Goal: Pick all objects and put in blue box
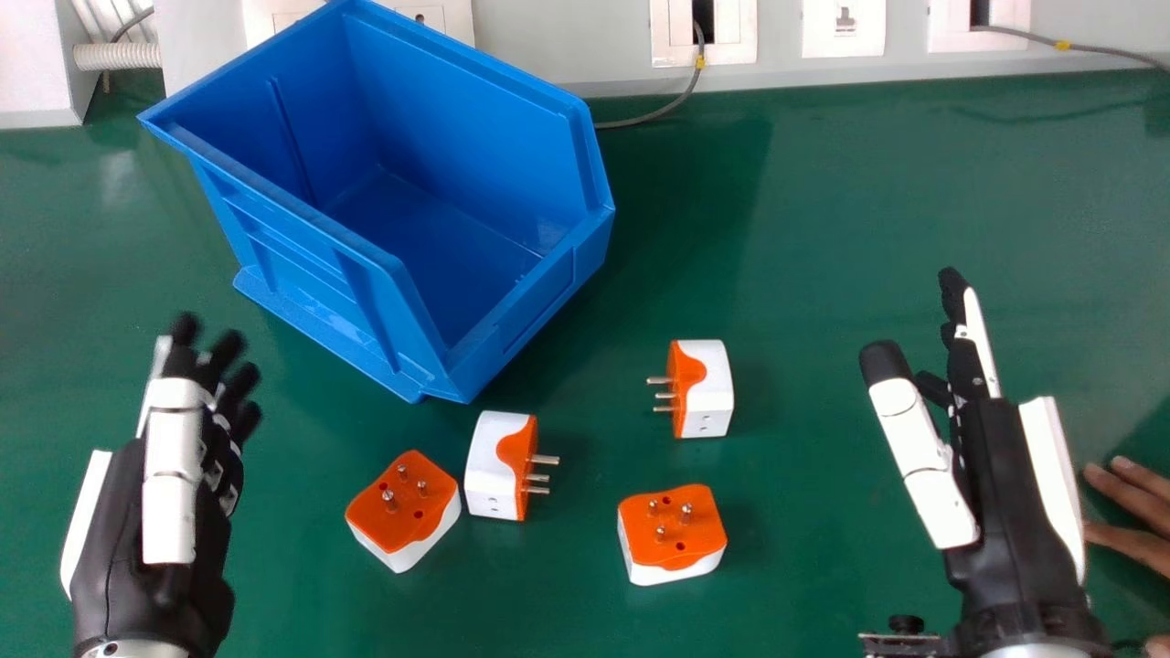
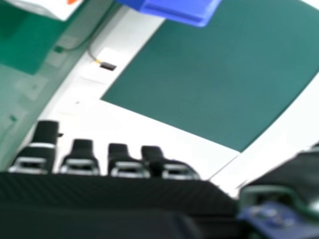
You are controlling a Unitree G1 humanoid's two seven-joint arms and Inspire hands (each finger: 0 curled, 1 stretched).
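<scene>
Four adapters (image 1: 672,539) near blue box (image 1: 585,242) edge; gaps to straight-fingered left hand (image 1: 171,475), right hand (image 1: 996,466).

Likely lab: green worktop (image 1: 850,210), wall outlets (image 1: 739,46)

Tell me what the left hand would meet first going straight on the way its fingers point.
Probably the near left edge of the blue box, just ahead of the left hand, though its height above the table is unclear.

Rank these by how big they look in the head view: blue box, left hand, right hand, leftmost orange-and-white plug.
1. Blue box
2. Left hand and right hand: too alike to rank
3. Leftmost orange-and-white plug
</scene>
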